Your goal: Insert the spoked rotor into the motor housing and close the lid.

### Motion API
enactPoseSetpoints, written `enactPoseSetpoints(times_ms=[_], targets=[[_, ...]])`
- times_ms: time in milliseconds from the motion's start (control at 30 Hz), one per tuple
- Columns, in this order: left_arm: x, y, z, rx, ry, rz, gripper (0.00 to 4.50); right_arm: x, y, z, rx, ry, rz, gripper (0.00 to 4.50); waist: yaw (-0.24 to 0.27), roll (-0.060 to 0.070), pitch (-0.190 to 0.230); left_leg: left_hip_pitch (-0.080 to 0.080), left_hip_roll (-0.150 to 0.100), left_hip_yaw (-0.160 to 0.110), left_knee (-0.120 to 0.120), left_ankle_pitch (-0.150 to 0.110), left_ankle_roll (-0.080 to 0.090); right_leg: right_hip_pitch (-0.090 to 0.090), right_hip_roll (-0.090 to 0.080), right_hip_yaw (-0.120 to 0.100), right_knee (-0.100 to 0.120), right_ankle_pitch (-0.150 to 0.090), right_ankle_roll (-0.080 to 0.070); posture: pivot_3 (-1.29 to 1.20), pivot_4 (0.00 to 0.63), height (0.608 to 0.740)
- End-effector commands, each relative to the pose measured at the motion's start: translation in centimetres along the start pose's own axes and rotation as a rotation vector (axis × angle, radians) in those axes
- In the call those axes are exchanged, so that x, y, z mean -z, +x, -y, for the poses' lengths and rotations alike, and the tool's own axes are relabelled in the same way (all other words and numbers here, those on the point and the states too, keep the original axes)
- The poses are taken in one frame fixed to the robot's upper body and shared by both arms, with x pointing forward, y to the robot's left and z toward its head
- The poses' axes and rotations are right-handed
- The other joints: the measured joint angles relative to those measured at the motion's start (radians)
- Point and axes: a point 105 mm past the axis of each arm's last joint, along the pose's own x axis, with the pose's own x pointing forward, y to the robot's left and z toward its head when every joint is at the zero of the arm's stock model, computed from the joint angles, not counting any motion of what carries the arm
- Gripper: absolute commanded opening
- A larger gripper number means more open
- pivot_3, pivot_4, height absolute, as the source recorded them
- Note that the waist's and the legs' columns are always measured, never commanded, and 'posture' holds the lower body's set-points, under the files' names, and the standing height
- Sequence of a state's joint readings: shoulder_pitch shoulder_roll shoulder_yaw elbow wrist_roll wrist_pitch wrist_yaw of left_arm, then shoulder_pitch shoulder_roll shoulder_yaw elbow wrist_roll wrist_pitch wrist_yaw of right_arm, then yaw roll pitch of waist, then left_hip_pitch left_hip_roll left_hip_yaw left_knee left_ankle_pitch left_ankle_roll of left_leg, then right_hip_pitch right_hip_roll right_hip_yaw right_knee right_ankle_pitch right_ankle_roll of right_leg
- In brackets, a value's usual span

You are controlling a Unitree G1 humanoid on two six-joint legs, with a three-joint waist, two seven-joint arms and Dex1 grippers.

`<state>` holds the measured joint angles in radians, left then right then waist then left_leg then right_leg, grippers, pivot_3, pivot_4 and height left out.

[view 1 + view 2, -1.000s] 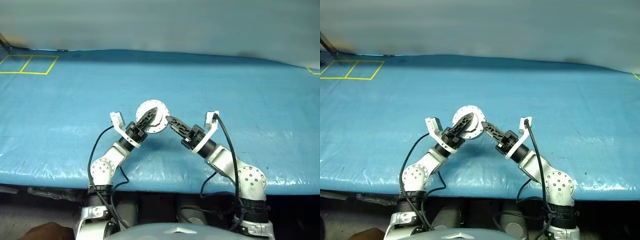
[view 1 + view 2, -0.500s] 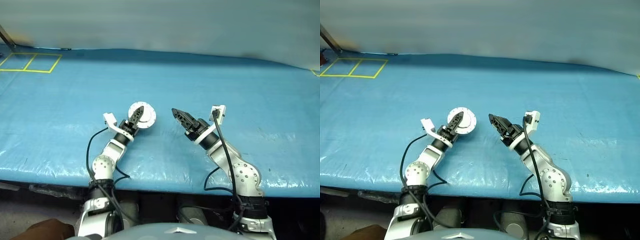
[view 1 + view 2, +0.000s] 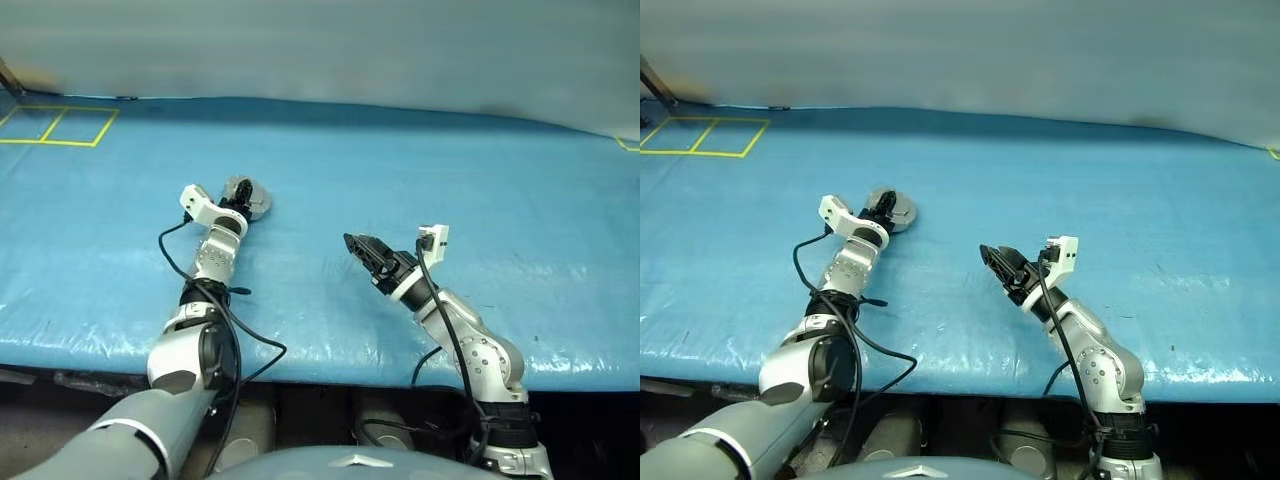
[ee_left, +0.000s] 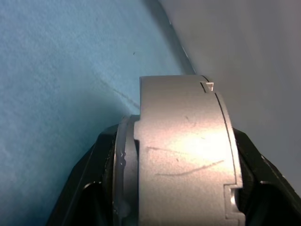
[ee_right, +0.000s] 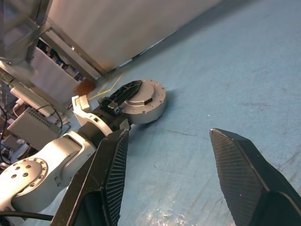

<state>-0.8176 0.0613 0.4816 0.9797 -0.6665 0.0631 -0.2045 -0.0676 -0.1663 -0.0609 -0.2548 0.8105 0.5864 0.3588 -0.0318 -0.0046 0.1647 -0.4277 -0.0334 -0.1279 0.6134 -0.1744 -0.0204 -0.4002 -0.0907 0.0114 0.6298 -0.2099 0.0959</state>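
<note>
Black fingers of the left gripper [image 3: 240, 200] clamp the motor housing [image 3: 247, 197], one finger on each side of its grey round body. Left wrist view: housing [image 4: 181, 150] sits right between the two fingers [image 4: 77, 188], its smooth metal side wall facing the camera, small notches on the rim. Whether it rests on the tabletop or hangs just above, cannot tell.

Left arm stretched forward and to the left over the blue tabletop [image 3: 420, 170]; the housing sits at the far end of that reach, past the white wrist bracket.

Right wrist view: the housing [image 5: 143, 100] appears as a short silver cylinder with a ring of small holes round the top face, one black finger [image 5: 124, 92] lying across the top.

Right gripper [image 3: 362, 250] holds nothing. Fingers stand well apart; right wrist view shows the two ribbed pads [image 5: 115, 174] with bare blue cover between them. It points forward and toward the left, low over the tabletop, near the front edge.

Housing lies well apart from the right gripper, off to its left and farther back.

Tabletop covered in blue plastic sheeting, wrinkled and shiny near the front edge. Yellow tape squares [image 3: 58, 125] at the far left corner. Pale wall behind.
</note>
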Motion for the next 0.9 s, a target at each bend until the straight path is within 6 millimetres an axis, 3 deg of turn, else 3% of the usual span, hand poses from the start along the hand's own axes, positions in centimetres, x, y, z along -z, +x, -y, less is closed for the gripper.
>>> enactPoseSetpoints(times_ms=[33,100,367,467,533,633,733,833,900], targets=[[-1.6,-0.2,-1.2,-0.071,0.069,0.080,3.71,-1.0,-0.1,-0.6,-0.021,-0.033,0.044,2.92,-0.003,0.000,0.000,0.000,0.000,0.000,0.000,0.000,0.000,0.000,0.000,0.000,0.000,0.000,0.000,0.00,0.150,0.740],[-2.6,-0.8,-2.9,-0.161,0.116,0.131,4.41,-0.9,-0.1,-0.5,-0.016,-0.033,0.045,2.92,-0.006,0.000,0.000,0.001,0.000,0.000,0.000,0.000,0.000,0.000,0.000,0.000,0.000,0.000,0.000,0.00,0.150,0.740],[-9.5,-5.2,-7.2,-0.361,0.296,0.426,4.48,-1.0,-0.1,0.2,0.017,-0.112,0.062,2.92,-0.019,0.000,0.000,0.009,0.001,0.003,-0.002,0.000,0.000,0.004,0.000,0.002,0.003,0.000,-0.002,0.00,0.150,0.740],[-11.5,-6.9,-6.7,-0.359,0.390,0.528,4.48,-1.6,0.0,0.3,0.009,-0.168,0.110,2.92,-0.010,0.000,0.000,0.008,0.001,0.003,-0.002,0.000,-0.001,0.004,0.000,0.002,0.003,0.000,-0.002,0.00,0.150,0.740],[-11.4,-7.4,-4.0,-0.205,0.524,0.548,4.48,-1.8,0.1,0.8,0.022,-0.228,0.109,2.92,-0.002,-0.001,0.000,0.008,0.001,0.003,-0.001,0.000,-0.001,0.004,0.000,0.003,0.003,0.000,-0.002,0.00,0.150,0.740],[-7.9,-7.8,0.6,0.138,0.664,0.415,4.48,-1.4,0.2,1.8,0.040,-0.331,0.046,2.92,0.018,-0.001,0.000,0.008,0.000,0.003,-0.001,0.001,-0.001,0.005,-0.001,0.003,0.002,0.000,-0.003,0.00,0.150,0.740],[-1.1,-9.4,4.2,0.521,0.885,0.112,4.48,-0.3,0.0,3.0,0.033,-0.448,-0.075,2.92,0.019,0.000,0.000,0.008,0.000,0.003,-0.001,0.001,-0.001,0.006,-0.001,0.003,0.000,-0.001,-0.007,0.00,0.150,0.740],[3.2,-11.6,5.5,0.749,0.976,-0.103,4.48,-0.2,-0.2,3.9,0.026,-0.532,-0.128,2.92,0.013,0.000,0.000,0.009,0.001,0.006,-0.001,0.001,-0.001,0.006,-0.001,0.004,0.000,-0.002,-0.008,0.00,0.150,0.740],[4.9,-12.3,4.9,0.793,1.036,-0.216,4.48,-0.8,-0.4,4.4,0.032,-0.571,-0.119,2.92,0.004,0.001,0.000,0.009,0.002,0.006,-0.002,0.001,-0.001,0.004,0.000,0.004,0.001,-0.002,-0.010,0.00,0.150,0.740]])
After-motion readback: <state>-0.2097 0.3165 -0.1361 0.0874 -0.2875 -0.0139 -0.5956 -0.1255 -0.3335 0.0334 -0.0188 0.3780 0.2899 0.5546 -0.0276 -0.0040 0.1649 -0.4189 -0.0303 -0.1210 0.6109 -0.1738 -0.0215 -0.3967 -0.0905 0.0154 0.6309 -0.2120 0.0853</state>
